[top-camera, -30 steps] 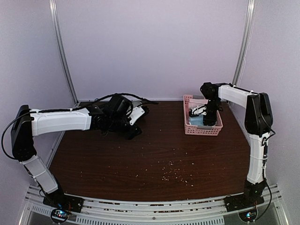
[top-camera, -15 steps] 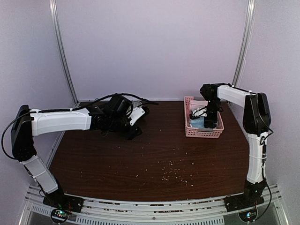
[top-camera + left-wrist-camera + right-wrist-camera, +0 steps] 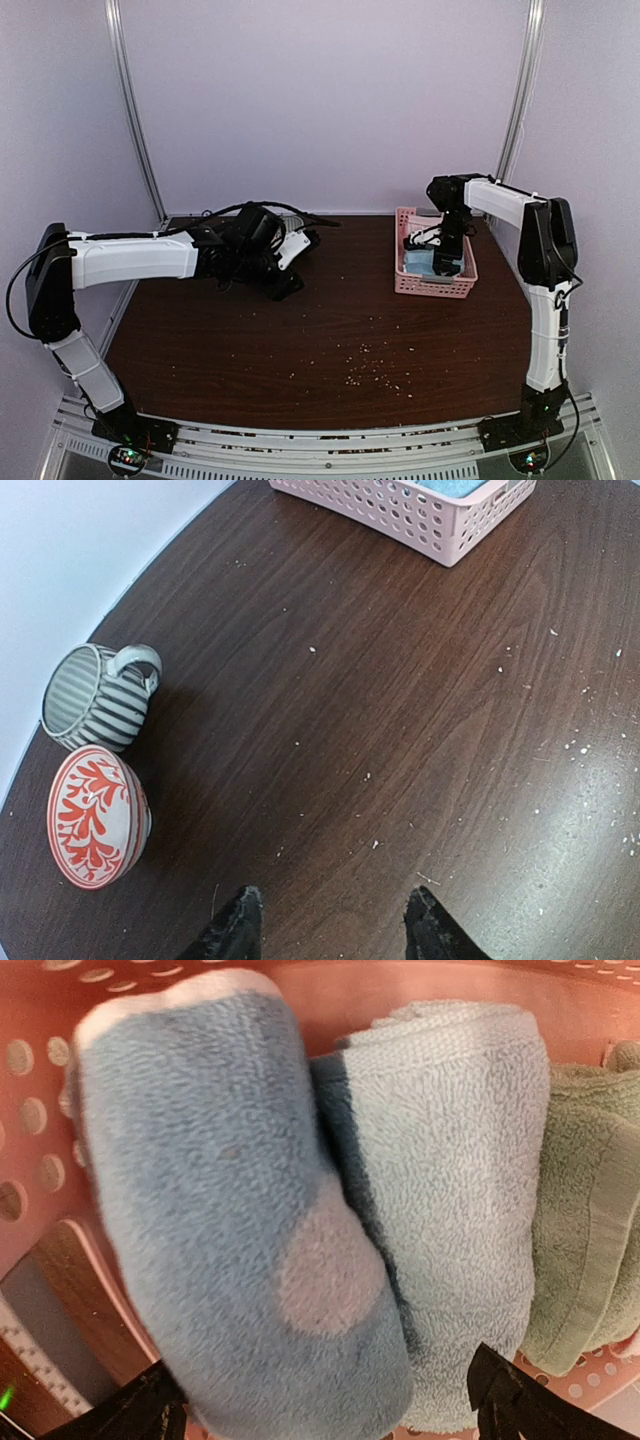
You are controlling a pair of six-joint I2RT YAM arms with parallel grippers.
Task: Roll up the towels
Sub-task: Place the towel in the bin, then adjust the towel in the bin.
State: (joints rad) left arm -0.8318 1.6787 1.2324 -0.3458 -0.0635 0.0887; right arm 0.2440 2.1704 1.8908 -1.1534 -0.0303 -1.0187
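Note:
Three rolled towels lie side by side in the pink basket (image 3: 435,285): a blue one with a pale dot (image 3: 230,1210), a plain light blue one (image 3: 450,1190) and a grey-green one (image 3: 590,1210). My right gripper (image 3: 325,1405) hangs just above them inside the basket, open wide. One of its fingertips (image 3: 150,1405) is outside the dotted roll and the other is over the light blue roll. My left gripper (image 3: 333,900) hovers open over bare table at the back left, nothing between its fingers. The basket's corner (image 3: 420,515) shows ahead of it.
A striped grey mug (image 3: 95,695) and a red-and-white patterned bowl (image 3: 95,815) stand at the table's far left edge, near my left gripper. Pale crumbs (image 3: 370,375) are scattered over the dark wooden table. The basket sits at the back right by the wall.
My right gripper's jaws have spread much wider over the rolled towels in the basket. The left arm has hardly moved.

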